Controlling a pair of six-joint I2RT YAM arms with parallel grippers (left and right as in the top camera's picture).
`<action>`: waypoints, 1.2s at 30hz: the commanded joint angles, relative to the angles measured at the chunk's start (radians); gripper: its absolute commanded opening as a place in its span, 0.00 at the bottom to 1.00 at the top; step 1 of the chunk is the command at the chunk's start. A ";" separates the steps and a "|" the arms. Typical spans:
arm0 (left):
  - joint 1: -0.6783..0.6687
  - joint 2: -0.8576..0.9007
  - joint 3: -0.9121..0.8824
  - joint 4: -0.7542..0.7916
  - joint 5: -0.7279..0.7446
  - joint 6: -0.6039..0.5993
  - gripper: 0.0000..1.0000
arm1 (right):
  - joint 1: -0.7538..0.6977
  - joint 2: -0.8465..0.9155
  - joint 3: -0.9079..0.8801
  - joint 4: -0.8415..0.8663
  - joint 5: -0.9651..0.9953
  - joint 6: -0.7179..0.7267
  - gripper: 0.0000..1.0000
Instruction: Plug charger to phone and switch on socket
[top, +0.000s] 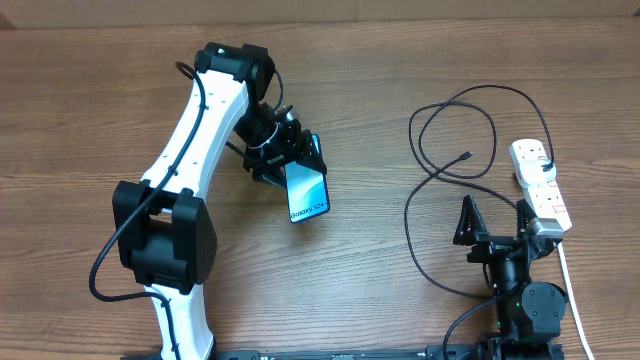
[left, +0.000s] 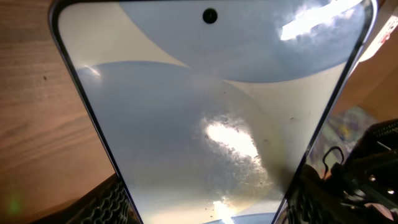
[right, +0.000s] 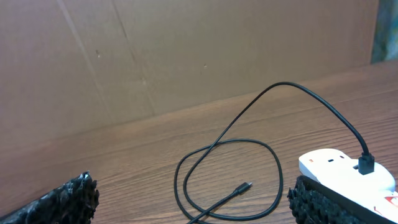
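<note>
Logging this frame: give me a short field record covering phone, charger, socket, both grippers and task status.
phone: screen lit, at table's left-centre
left gripper: shut on phone's edges
right gripper: open, empty, beside socket
charger: looped on table, one end plugged into socket
connector tip: loose on table, apart from phone
socket: right side of table; switch state unreadable
task status: phone not yet plugged in
</note>
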 joint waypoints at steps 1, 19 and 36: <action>0.003 0.003 0.029 0.021 -0.033 0.018 0.57 | -0.005 -0.009 -0.011 0.005 0.000 -0.008 1.00; 0.003 0.003 0.028 0.193 -0.135 -0.106 0.57 | -0.008 -0.008 -0.010 0.013 0.101 -0.106 1.00; 0.003 0.003 0.028 0.248 -0.259 -0.257 0.57 | -0.007 -0.008 -0.010 0.046 -0.391 0.171 1.00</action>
